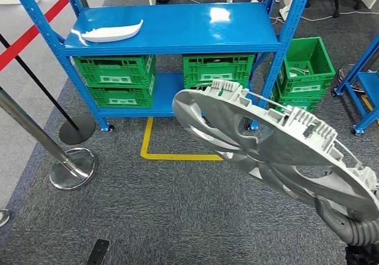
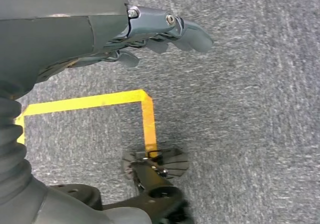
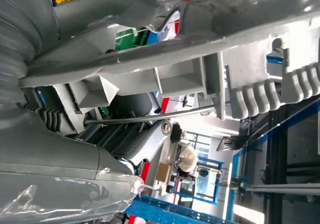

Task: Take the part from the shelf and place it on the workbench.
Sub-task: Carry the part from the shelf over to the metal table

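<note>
Grey carpet point(image 1: 147, 212) covers the floor of a workshop, with a yellow taped outline point(image 1: 172, 152) at centre frame in the head view. A blue metal shelf point(image 1: 179, 28) spans the top of that view, holding a white curved panel point(image 1: 112, 32) at upper left and green crates point(image 1: 117, 78) underneath. Chrome barrier posts point(image 1: 71, 167) stand at left.

The part point(image 1: 277, 144), a large silver wheel cover with clipped rim tabs, fills the right and lower right of the head view, tilted and off the shelf. The right hand point(image 3: 124, 134) grips it near the rim; the right wrist view shows dark fingers tucked against the cover's underside. The left hand point(image 2: 162, 34) hangs over the carpet, holding nothing, fingers loosely extended.

Judging the risk: the cover is wide and held at one edge, so it could swing, slip from the grasp, or strike the shelf upright point(image 1: 286, 34) as the robot turns toward the workbench.
</note>
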`<control>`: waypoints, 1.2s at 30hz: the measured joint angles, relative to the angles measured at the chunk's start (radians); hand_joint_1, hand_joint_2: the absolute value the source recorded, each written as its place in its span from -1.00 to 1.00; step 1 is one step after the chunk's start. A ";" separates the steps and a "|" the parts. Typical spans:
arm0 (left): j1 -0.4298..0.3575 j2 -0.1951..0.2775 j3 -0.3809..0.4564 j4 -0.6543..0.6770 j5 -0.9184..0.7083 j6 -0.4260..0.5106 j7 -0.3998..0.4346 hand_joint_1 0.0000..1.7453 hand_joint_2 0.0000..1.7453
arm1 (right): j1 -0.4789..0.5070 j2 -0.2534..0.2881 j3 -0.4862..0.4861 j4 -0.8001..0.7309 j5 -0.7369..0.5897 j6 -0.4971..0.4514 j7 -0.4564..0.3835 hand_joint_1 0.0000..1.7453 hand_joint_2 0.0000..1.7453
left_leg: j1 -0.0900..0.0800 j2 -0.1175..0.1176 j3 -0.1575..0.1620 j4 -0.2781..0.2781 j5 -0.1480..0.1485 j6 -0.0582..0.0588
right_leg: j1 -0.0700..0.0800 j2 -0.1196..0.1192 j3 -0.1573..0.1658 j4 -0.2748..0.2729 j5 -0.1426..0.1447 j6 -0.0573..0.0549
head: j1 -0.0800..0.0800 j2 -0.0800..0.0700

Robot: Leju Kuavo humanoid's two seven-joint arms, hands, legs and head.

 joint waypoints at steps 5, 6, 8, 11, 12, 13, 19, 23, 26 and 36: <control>0.001 0.000 0.000 0.000 0.001 0.006 0.004 -1.00 1.00 | 0.005 0.007 -0.015 -0.001 0.002 0.000 -0.001 1.00 1.00 | 0.005 0.020 0.088 -0.100 0.071 -0.003 | 0.001 -0.027 -0.018 0.009 0.010 0.004 | 0.000 0.000; 0.000 -0.001 0.000 0.000 0.001 0.007 0.006 -1.00 1.00 | 0.006 0.009 -0.018 -0.002 0.002 0.000 -0.002 1.00 1.00 | 0.002 0.033 0.128 -0.170 0.091 0.001 | 0.003 -0.032 -0.021 0.012 0.010 0.008 | -0.001 0.000; -0.003 -0.003 0.000 0.000 0.000 0.009 0.008 -1.00 1.00 | 0.007 0.012 -0.024 -0.005 0.002 0.000 -0.004 1.00 1.00 | -0.002 0.049 0.160 -0.237 0.099 0.012 | 0.009 -0.044 -0.026 0.017 0.013 0.017 | -0.001 0.000; 0.001 -0.005 0.000 0.000 -0.003 0.014 0.010 -1.00 1.00 | 0.007 0.016 -0.030 -0.006 0.007 0.002 -0.005 1.00 1.00 | -0.001 0.028 0.146 -0.244 0.104 0.037 | 0.008 -0.055 -0.034 0.025 0.010 0.032 | -0.001 0.000; 0.002 -0.006 0.000 0.000 -0.004 0.016 0.010 -1.00 1.00 | 0.007 0.017 -0.032 -0.006 0.010 0.002 -0.005 1.00 1.00 | 0.000 0.020 0.143 -0.245 0.109 0.045 | 0.006 -0.042 -0.045 0.048 -0.008 0.038 | 0.001 0.000; 0.001 -0.006 0.000 0.000 -0.006 0.017 0.010 -1.00 1.00 | 0.007 0.018 -0.034 -0.006 0.013 0.003 -0.005 1.00 1.00 | 0.002 0.012 0.139 -0.246 0.113 0.052 | 0.005 -0.022 -0.066 0.095 -0.038 0.041 | 0.002 0.000; 0.004 -0.007 0.001 0.000 -0.007 0.020 0.010 -1.00 1.00 | 0.008 0.025 -0.037 -0.006 0.019 0.004 -0.006 1.00 1.00 | -0.004 -0.044 0.118 -0.241 0.131 0.062 | 0.004 0.026 -0.116 0.247 -0.088 0.039 | 0.006 0.000; 0.002 -0.007 0.001 0.000 -0.007 0.020 0.010 -1.00 1.00 | 0.008 0.027 -0.038 -0.006 0.019 0.004 -0.006 1.00 1.00 | -0.006 -0.082 0.101 -0.225 0.139 0.047 | -0.003 0.093 -0.004 0.035 -0.025 0.034 | 0.005 0.000; 0.005 -0.006 0.001 0.000 -0.007 0.020 0.011 -1.00 1.00 | 0.008 0.029 -0.039 -0.006 0.020 0.004 -0.006 1.00 1.00 | -0.005 -0.095 0.081 -0.218 0.144 0.028 | -0.004 0.073 -0.010 0.037 -0.018 0.022 | 0.004 0.000; 0.005 -0.007 0.001 0.000 -0.007 0.031 0.035 -1.00 1.00 | 0.007 0.035 -0.042 -0.006 0.024 0.009 -0.007 1.00 1.00 | 0.003 0.028 0.066 -0.116 0.096 0.001 | -0.004 -0.040 -0.022 0.036 -0.007 0.011 | -0.009 0.000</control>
